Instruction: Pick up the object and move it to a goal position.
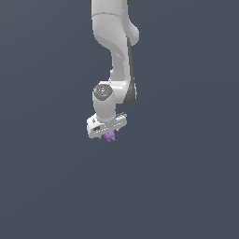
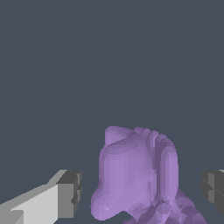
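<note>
Tool (image 1: pixel 110 134) of the white Panda arm (image 1: pixel 114 56) hangs over a plain dark grey counter (image 1: pixel 186 186), tipped a little to one side, and the small purple lumpy object with knobbly bumps (image 1: pixel 110 136) peeks out from right under it in the exterior view.

From the wrist view, going across: one white finger with a dark grey pad (image 2: pixel 70 194) stands well off on one side, then the purple lump (image 2: pixel 138 175) fills the middle, then the other dark pad (image 2: pixel 214 190) sits at the far edge. There is clear grey gap on both sides of the lump, so the tool stands wide open around it and has hold of nothing. I cannot tell from either picture whether the lump rests on the counter or how close the fingertips are to it.

As for handling, I would guess it is light, being so much smaller than the tool, and it looks rigid, though that is only a judgement from its hard-edged ridges. The surface is uneven: a rounded bulge on one flank, ribbed folds on the other, little nubs lower down. Flat pads could slip or twist it if they land on a nub. The broad, fuller upper body looks the safest place to pinch, squarely across its middle.
</note>
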Robot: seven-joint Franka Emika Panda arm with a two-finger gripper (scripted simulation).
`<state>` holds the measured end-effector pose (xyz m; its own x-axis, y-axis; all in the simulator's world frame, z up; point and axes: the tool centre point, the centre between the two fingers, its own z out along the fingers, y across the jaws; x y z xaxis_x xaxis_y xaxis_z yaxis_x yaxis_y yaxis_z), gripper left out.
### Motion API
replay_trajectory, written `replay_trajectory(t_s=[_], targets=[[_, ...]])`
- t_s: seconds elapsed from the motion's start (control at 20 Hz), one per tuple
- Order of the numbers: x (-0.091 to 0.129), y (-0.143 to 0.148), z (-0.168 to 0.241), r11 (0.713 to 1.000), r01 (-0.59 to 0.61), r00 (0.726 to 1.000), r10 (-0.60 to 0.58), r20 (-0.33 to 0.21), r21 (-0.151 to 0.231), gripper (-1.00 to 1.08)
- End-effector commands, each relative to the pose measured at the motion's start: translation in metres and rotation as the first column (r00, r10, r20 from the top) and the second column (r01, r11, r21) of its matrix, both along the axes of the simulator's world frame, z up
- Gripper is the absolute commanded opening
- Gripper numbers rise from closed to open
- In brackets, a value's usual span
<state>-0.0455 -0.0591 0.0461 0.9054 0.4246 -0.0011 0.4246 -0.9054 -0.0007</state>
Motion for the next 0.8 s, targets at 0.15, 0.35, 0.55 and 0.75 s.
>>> replay_trajectory(t_s=[0.15, 0.35, 0.55, 0.75], targets=[[0.0010, -0.0002, -0.0061, 1.000, 0.000, 1.000, 0.000, 0.001, 0.000, -1.00], [0.0010, -0.0002, -0.0061, 1.000, 0.000, 1.000, 0.000, 0.001, 0.000, -1.00], [0.0010, -0.0002, -0.0061, 1.000, 0.000, 1.000, 0.000, 0.001, 0.000, -1.00], [0.0018, 0.0010, -0.0040, 1.000, -0.001, 1.000, 0.001, 0.003, 0.000, -1.00]])
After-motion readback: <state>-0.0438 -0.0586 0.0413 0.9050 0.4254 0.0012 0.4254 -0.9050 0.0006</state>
